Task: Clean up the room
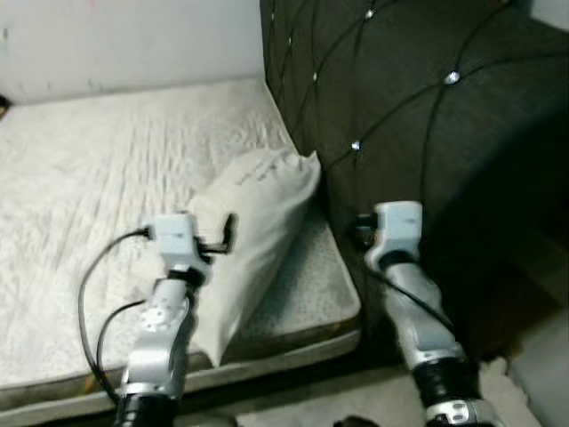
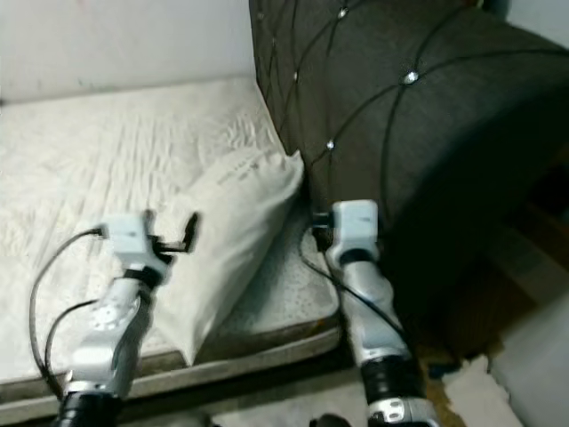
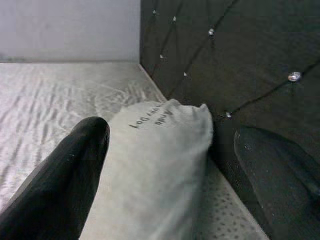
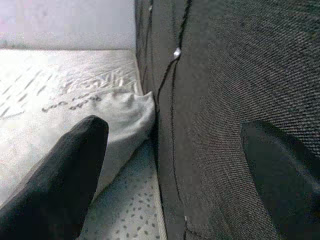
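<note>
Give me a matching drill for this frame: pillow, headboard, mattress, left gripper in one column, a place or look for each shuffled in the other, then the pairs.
Things:
1. pillow
2. headboard
3. mattress
4. left gripper

Descriptions:
A. dark tufted fabric with shiny studs
B. fingers apart, pointed at the pillow's printed end
C. pale, wrinkled, running back to the wall
D. white, lying aslant with its far end at the headboard, small dark print near one end

Pairs: 1-D, 2-A, 3-C, 4-B
</note>
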